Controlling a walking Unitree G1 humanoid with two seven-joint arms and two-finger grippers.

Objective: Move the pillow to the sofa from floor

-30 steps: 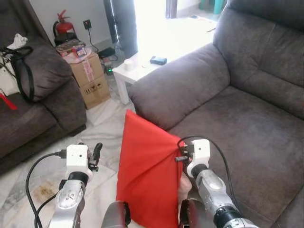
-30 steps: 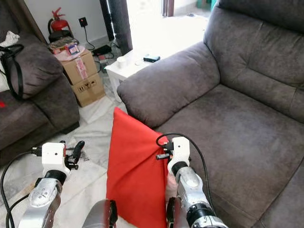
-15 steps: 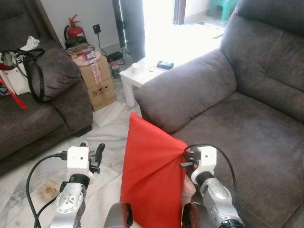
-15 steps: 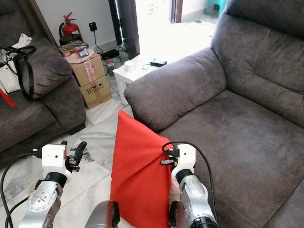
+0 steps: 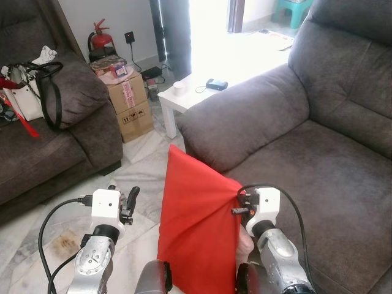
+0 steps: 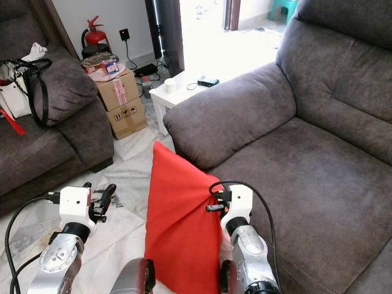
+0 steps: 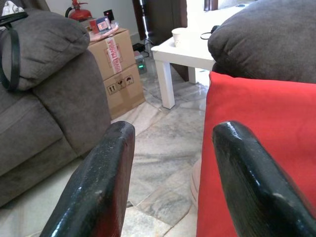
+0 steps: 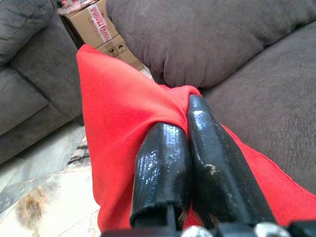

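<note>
A red pillow (image 5: 196, 220) hangs upright in front of me, beside the front of the grey sofa (image 5: 318, 165) on my right. My right gripper (image 8: 185, 116) is shut on the pillow's upper right corner, the cloth bunched between its fingers. The right wrist (image 5: 264, 205) sits just over the sofa seat's front edge. My left gripper (image 7: 170, 163) is open and holds nothing, just left of the pillow (image 7: 256, 143), above the marble floor (image 5: 37, 245).
The sofa's armrest (image 5: 245, 116) lies beyond the pillow. A white side table (image 5: 196, 89) with a cup and a dark object stands past it. Cardboard boxes (image 5: 125, 101) and a second grey sofa (image 5: 55, 135) with a bag are at left. A fire extinguisher (image 5: 101, 40) stands by the wall.
The view has shifted, showing more of the room at left. The right gripper keeps its hold on the pillow, and both arms stay in much the same pose.
</note>
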